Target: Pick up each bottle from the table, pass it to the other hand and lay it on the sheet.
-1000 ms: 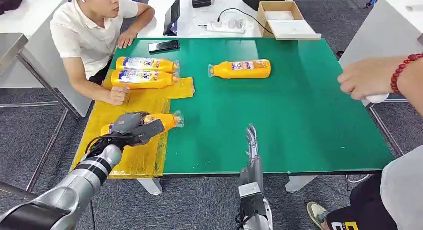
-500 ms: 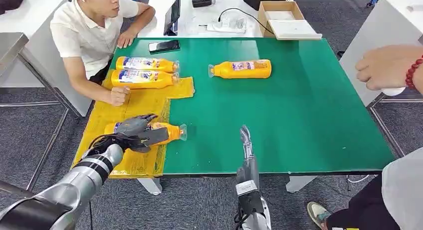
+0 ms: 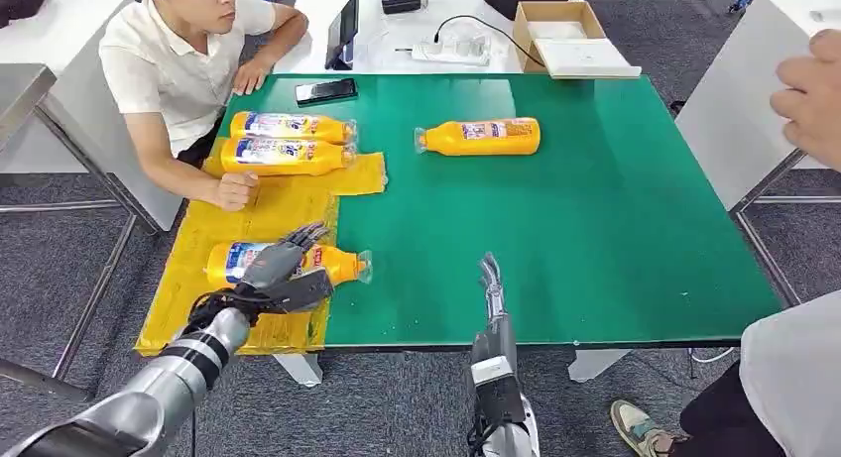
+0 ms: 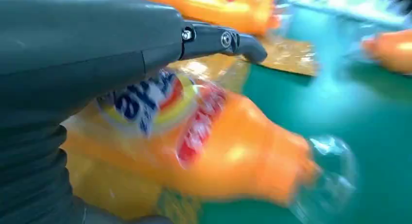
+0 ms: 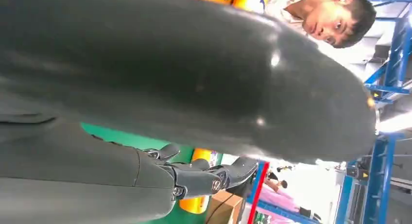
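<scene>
A: Where does the left hand [image 3: 283,269] stand?

B: Over the orange detergent bottle [image 3: 337,264] at about seven o'clock on the table [image 3: 595,229], fingers spread wide and gripping nothing. The bottle lies on its side, body on the yellow sheet [image 3: 258,214], clear cap end poking past the sheet's edge onto the green.

A: So it counts as laid?

B: I'd judge so. To finish the step well, lift the hand straight up with the fingers apart, so nothing drags the label and rolls the bottle off toward three o'clock.

A: And the right hand [image 3: 492,284]?

B: Near six o'clock at the table's front edge, fingers stretched out straight together, holding nothing.

A: What remains?

B: One more detergent bottle [image 3: 481,137] lies at about twelve o'clock on bare green, well apart from the sheet. Two bottles [image 3: 288,143] lie side by side at the sheet's far end, around ten o'clock, beside a seated person's fist [image 3: 236,190]. Mind that fist when reaching.
</scene>
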